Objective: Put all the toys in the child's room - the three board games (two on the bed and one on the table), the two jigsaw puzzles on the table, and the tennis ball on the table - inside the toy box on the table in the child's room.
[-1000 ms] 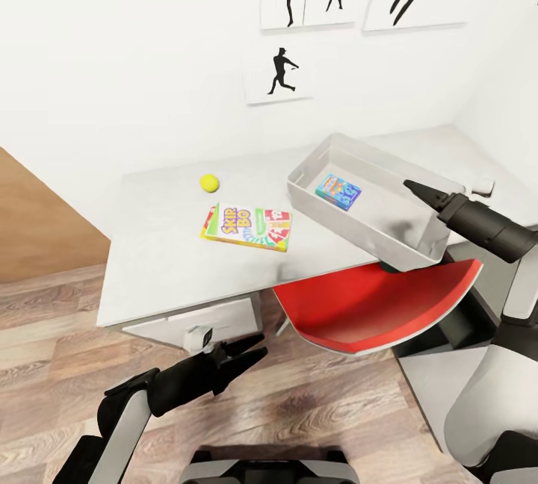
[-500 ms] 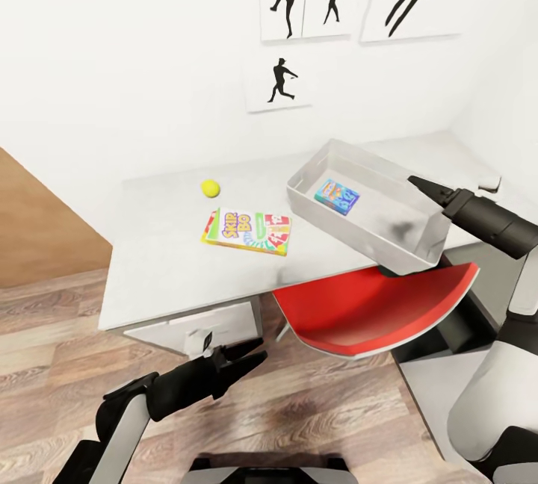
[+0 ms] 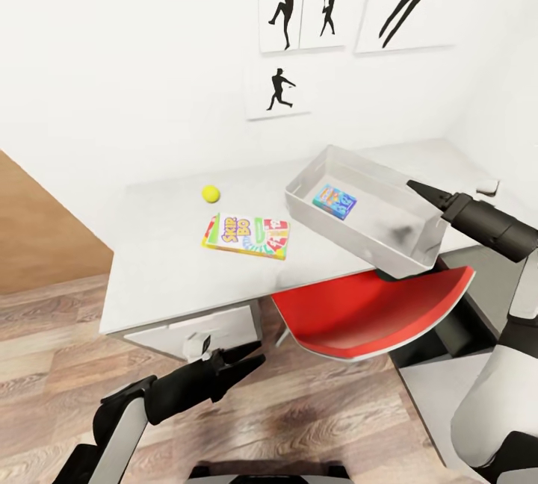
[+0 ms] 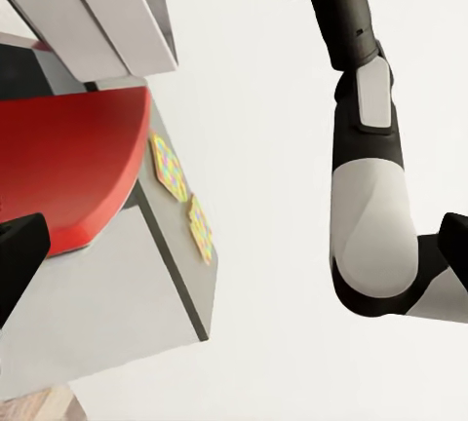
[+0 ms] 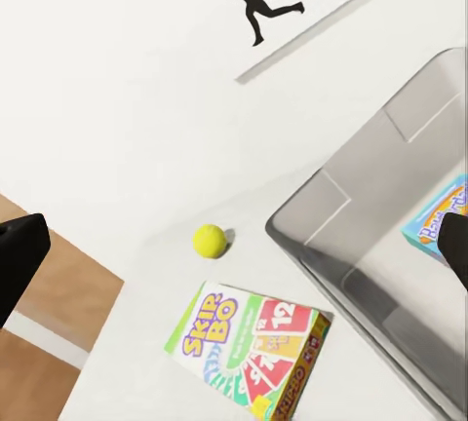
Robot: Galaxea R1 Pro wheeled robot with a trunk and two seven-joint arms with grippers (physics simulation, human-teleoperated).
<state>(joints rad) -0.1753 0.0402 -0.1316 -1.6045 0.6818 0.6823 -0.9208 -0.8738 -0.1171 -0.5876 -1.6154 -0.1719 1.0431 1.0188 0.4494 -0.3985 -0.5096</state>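
Observation:
On the pale table (image 3: 164,260) lie the tennis ball (image 3: 211,193) (image 5: 210,240) and the Skip-Bo board game (image 3: 246,234) (image 5: 255,347). To their right stands the grey toy box (image 3: 359,239) (image 5: 375,209), with a small blue board game (image 3: 335,201) (image 5: 437,216) flat on its floor. My right gripper (image 3: 415,190) hovers open over the toy box's right end, holding nothing. Low in front of the desk, my left gripper (image 3: 246,359) is open and empty. Two jigsaw puzzles (image 4: 168,168) (image 4: 201,230) lie on the desk's far section in the left wrist view. The bed is out of view.
A red chair (image 3: 366,312) is tucked under the desk below the toy box. A white drawer unit (image 3: 194,329) sits under the desk's front edge. A small white object (image 3: 487,187) rests at the desk's right end. Silhouette pictures (image 3: 278,88) hang on the wall.
The head camera has shifted, so the desk sits slightly lower in the picture. Against the desk, the right gripper has edged a little up and back. No toy has moved.

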